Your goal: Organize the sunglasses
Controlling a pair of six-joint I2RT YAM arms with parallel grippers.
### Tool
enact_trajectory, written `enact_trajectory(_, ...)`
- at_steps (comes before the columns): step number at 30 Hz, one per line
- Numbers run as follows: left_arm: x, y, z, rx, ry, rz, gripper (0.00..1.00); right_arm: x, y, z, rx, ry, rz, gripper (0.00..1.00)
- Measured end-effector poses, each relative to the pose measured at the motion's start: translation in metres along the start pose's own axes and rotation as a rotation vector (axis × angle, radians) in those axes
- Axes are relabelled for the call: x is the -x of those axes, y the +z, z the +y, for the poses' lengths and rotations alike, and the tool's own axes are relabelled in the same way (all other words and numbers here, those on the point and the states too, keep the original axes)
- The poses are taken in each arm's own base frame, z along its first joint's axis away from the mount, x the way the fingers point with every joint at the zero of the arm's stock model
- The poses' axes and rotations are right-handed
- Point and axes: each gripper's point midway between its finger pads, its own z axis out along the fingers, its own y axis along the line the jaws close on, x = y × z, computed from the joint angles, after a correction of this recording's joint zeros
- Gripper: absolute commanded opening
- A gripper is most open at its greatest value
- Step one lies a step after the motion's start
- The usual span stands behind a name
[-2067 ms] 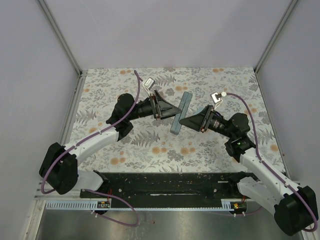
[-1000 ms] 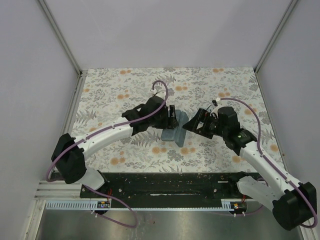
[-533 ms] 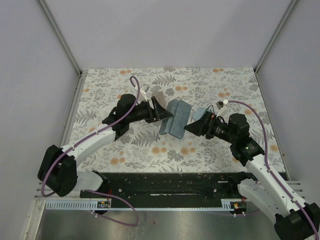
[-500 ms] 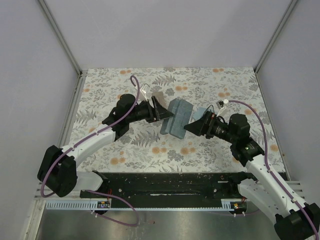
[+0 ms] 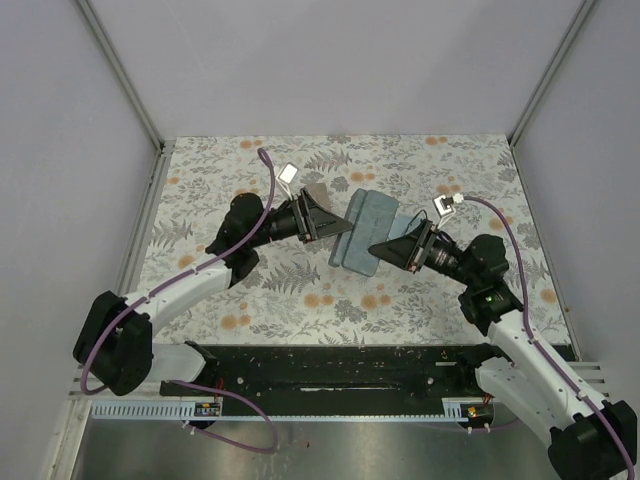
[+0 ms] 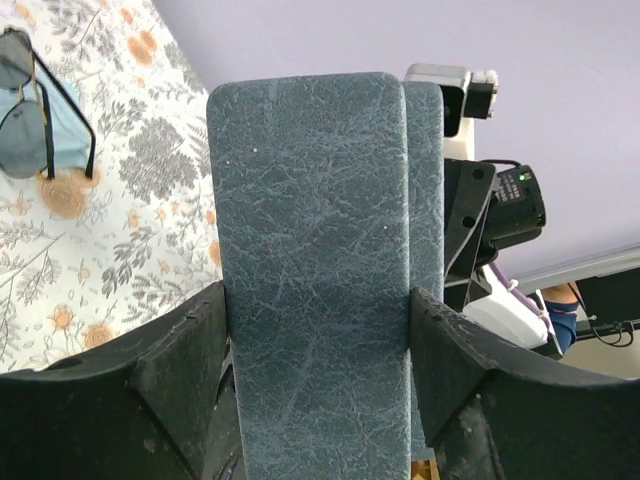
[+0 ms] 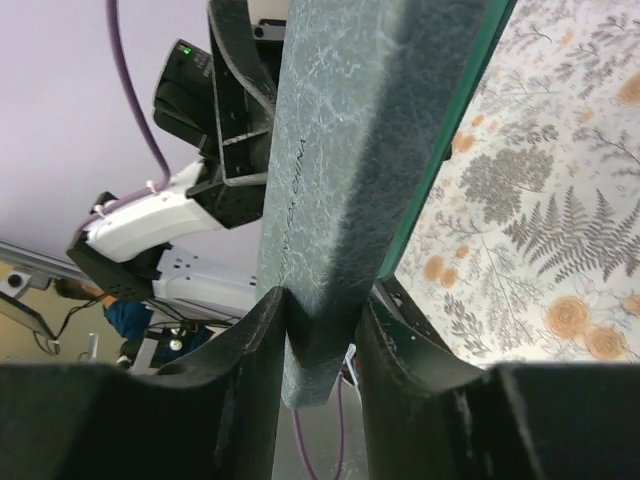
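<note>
While both of my claws are closed on one thing, that thing is the slate-blue case [image 6: 310, 200], not the sunglasses [image 6: 25, 140]. My left claw [image 6: 318, 340] is clamped across the case's width, with one black finger pressed to each long side. My right claw [image 7: 320, 350] pinches a thinner slab of the same case by its edge, fingers tight against both faces.

The case is a rounded oblong with a leathery, crackled grain. It shows as two slabs, one just behind the other, and a thin green edge runs along the slab my right claw holds. From above it is held off the flower-printed table cover [image 5: 420, 300] between my two wrists, its long axis slanting from far right to near left.

The sunglasses lie on a light blue cloth [image 6: 62, 140], soft and matte, at the far left edge of my left wrist view, well apart from both claws. They have a thin black frame, greyish see-through lenses and slim arms. Their long axis runs up and down that edge, one lens above the other, with one arm slanting across the cloth. From above I cannot make them out.
</note>
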Motion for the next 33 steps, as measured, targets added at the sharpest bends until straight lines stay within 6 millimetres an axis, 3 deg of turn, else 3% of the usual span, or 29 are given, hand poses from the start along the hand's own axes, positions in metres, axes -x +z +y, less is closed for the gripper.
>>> enact_trajectory(2, 0.002, 0.001, -0.003, -0.016, 0.007, -0.009, 0.63, 0.002, 0.0, 0.006, 0.028, 0.016, -0.004, 0.1)
enact_trajectory(5, 0.007, 0.002, -0.006, -0.042, 0.028, -0.026, 0.93, 0.009, 0.001, 0.014, 0.062, 0.038, -0.021, 0.04)
enact_trajectory(6, 0.007, 0.002, -0.006, -0.042, 0.027, -0.03, 0.99, 0.009, 0.001, 0.016, 0.073, 0.032, -0.014, 0.03)
enact_trajectory(9, 0.009, 0.0, 0.008, 0.02, 0.021, -0.041, 0.99, 0.008, 0.003, 0.011, 0.059, 0.026, -0.006, 0.0)
enact_trajectory(14, 0.013, -0.019, 0.042, 0.262, 0.078, -0.057, 0.99, 0.0, 0.013, -0.026, -0.09, 0.073, 0.06, 0.0)
enact_trajectory(22, 0.054, -0.073, 0.05, 0.614, 0.254, -0.204, 0.99, -0.024, 0.024, -0.132, -0.494, 0.202, 0.214, 0.0)
enact_trajectory(24, 0.058, -0.088, 0.063, 0.706, 0.256, -0.229, 0.99, -0.029, 0.025, -0.155, -0.602, 0.214, 0.254, 0.02)
enact_trajectory(27, 0.059, -0.103, 0.081, 0.801, 0.245, -0.242, 0.99, -0.034, 0.029, -0.175, -0.714, 0.187, 0.299, 0.05)
enact_trajectory(33, 0.052, -0.117, 0.103, 0.885, 0.241, -0.23, 0.98, -0.033, 0.055, -0.195, -0.841, 0.096, 0.353, 0.54)
